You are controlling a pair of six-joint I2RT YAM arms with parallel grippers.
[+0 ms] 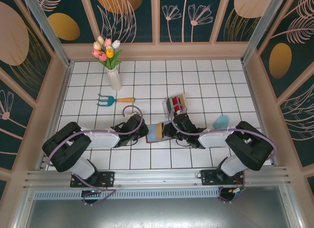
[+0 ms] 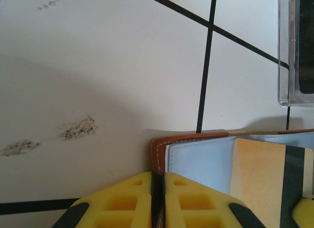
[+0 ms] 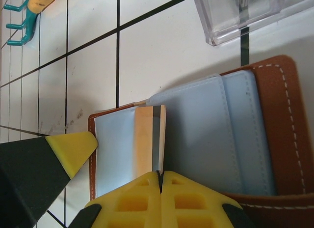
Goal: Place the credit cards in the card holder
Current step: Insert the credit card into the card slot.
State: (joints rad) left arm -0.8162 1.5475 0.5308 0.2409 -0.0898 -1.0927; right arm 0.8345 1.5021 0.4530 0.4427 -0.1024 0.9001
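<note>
We saw L fingers [image 2: 147, 191] slightly open at edge of open brown leather wallet [image 2: 160, 148], mid-front on white tiled table [image 2: 98, 66]; R fingers [image 3: 155, 186] closed on tan dark-striped plastic card [image 3: 147, 139] against its blue lining.

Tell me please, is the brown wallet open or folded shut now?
Open. The card holder lies spread on the tiles, its light blue inside facing up, and a tan card rests against that inside.
</note>
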